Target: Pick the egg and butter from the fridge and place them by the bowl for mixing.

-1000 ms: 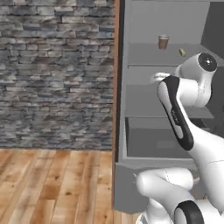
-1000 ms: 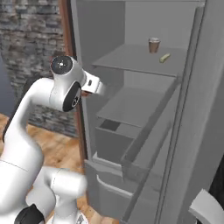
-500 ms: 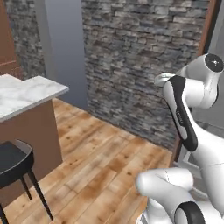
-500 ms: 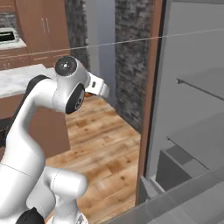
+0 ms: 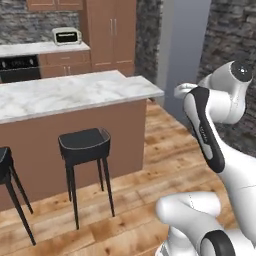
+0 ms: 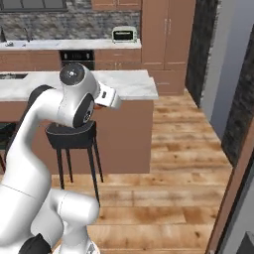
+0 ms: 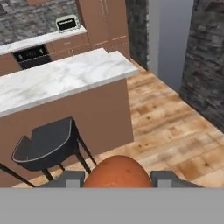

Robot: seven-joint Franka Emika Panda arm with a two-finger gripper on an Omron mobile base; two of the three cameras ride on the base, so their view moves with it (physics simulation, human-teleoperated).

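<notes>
1. Wooden plank floor (image 5: 165, 150): fills the lower half of the left base view and the right side of the hand view, running back toward the cabinets

2. Kitchen island (image 5: 70, 95): marble top on a brown body, crossing the left and centre of the left base view; in the hand view (image 7: 65, 74) it spans the upper left

3. Stone-brick wall (image 7: 208, 65): right edge of the hand view, with a flat pale grey panel (image 7: 170, 35) just to its left

4. Tall brown cabinets (image 6: 163, 34): upper centre of the right base view, beside the back counter (image 6: 64, 44)

5. Robot arm (image 5: 210, 130): white with dark joints, rising at the right of the left base view; at the left of the right base view (image 6: 59, 114)

6. Black stool (image 5: 85, 145): lower left of centre in the left base view, standing just in front of the island; in the hand view (image 7: 46, 146) at lower left

7. Toaster (image 6: 124, 33): pale box on the back counter, upper centre of the right base view

8. Gripper (image 7: 120, 178): bottom centre of the hand view, its two dark fingertips (image 7: 72, 178) pressed against either side of the egg

9. Egg (image 7: 118, 174): orange-red rounded ball at the bottom centre of the hand view, clamped between the fingertips, its lower part hidden behind the grey gripper body
</notes>
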